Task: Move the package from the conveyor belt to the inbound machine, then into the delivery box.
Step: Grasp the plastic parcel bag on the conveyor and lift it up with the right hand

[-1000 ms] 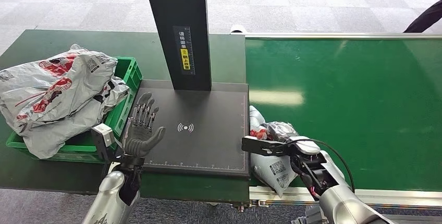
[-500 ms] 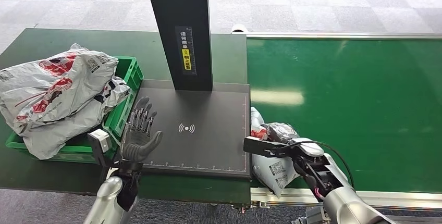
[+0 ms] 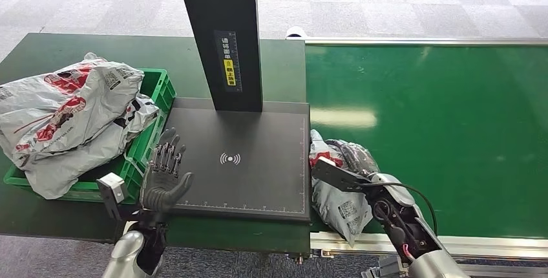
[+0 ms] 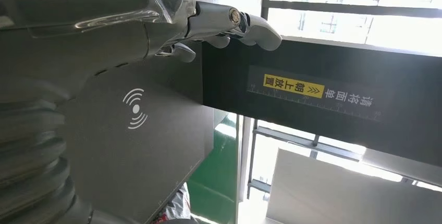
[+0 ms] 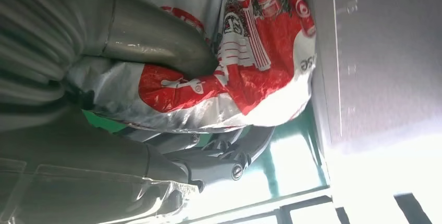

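Package: the grey-and-red plastic mailer bag [image 3: 336,191] lay at the left end of the green conveyor belt [image 3: 439,136], lower middle of the frame, just beside the scanner pad.
Right hand: the right hand [image 3: 362,181] had thumb and fingers [image 5: 229,156] wrapped around the bag.
Left hand: the left hand [image 3: 163,176] was raised at the pad's lower-left corner, fingers apart, holding nothing.
Inbound machine: the black scanner pad [image 3: 239,161] carried no bag.
Delivery box: the green crate [image 3: 152,137], left of frame, was heaped with other mailer bags [image 3: 64,116].
Progress: bag grasped; transfer to pad and crate both remained.
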### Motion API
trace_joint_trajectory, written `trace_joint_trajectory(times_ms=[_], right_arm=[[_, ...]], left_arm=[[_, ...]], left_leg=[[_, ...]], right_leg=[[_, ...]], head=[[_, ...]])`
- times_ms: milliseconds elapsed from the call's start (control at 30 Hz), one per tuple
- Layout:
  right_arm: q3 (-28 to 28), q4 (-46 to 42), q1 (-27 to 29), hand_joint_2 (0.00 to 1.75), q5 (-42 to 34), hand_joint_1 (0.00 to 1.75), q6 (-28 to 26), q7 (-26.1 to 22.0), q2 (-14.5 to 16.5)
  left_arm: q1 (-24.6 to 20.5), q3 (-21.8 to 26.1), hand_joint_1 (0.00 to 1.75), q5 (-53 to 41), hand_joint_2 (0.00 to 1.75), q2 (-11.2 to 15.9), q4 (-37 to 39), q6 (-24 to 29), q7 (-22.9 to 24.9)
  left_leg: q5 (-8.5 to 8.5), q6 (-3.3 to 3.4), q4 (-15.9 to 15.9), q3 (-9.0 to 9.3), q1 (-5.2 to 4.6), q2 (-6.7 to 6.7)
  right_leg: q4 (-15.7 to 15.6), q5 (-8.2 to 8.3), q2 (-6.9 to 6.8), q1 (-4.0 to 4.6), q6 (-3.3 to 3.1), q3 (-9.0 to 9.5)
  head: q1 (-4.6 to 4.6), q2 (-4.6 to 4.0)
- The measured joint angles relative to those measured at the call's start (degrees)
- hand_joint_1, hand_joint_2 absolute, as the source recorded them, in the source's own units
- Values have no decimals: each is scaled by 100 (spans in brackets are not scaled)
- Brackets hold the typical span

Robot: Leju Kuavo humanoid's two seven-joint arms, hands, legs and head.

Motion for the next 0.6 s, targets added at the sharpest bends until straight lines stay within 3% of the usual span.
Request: trace_joint_trajectory(times_ms=[200,600], right_arm=[[-428,-759,111,175,-101,175,-453,-103,-45],[-1362,-3131,691,175,82,175,-1235,-732,58]], left_arm=[[33,26,0,-5,175,21,-4,-13,-73],[37,70,0,-75,175,33,-39,-118,-136]], left_leg=[[0,0,0,-9,0,1],[0,0,-1,-8,1,4]], right_leg=[[0,0,3,0,0,-11],[0,0,6,1,0,-13]], head=[[0,0],[1,-1]])
